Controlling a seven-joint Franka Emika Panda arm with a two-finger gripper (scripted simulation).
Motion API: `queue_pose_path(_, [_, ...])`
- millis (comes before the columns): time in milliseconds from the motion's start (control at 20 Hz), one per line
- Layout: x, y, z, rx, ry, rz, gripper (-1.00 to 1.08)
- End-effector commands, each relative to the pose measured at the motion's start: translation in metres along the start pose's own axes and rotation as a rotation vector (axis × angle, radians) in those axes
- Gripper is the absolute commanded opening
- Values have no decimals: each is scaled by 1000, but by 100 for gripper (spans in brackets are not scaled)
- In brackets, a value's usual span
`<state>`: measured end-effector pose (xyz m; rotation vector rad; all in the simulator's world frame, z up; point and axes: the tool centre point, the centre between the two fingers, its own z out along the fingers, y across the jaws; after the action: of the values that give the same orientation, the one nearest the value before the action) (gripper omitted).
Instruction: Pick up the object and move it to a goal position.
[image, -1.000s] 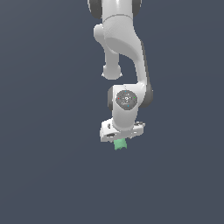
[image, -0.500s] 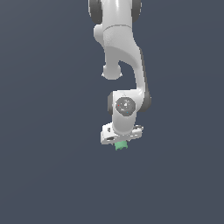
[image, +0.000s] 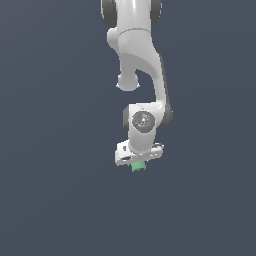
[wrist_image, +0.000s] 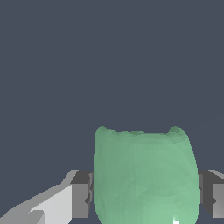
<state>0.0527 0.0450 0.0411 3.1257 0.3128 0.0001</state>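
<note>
The object (image: 138, 167) is a small mint-green lump hanging just under the white gripper (image: 138, 164) at the end of the arm, near the middle of the exterior view. In the wrist view the object (wrist_image: 144, 177) fills the gap between the two dark finger pads (wrist_image: 81, 200), which press against both its sides. The gripper (wrist_image: 146, 199) is shut on it. Two small bumps show along the object's far edge. The floor is a plain dark grey and I cannot tell how high the object hangs above it.
Only the white arm (image: 142, 75) reaching down from the upper edge and the uniform dark grey ground (image: 50, 200) are in view. No goal marker shows.
The gripper and the object it holds have sunk slightly in the exterior view and the wrist has turned a little. The grip on the object is unchanged.
</note>
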Motion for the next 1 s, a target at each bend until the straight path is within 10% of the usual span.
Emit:
queue_pose_path(0, [0, -1, 0, 0, 0, -1, -100])
queue_pose_path(950, [-13, -50, -116, 0, 0, -1, -100])
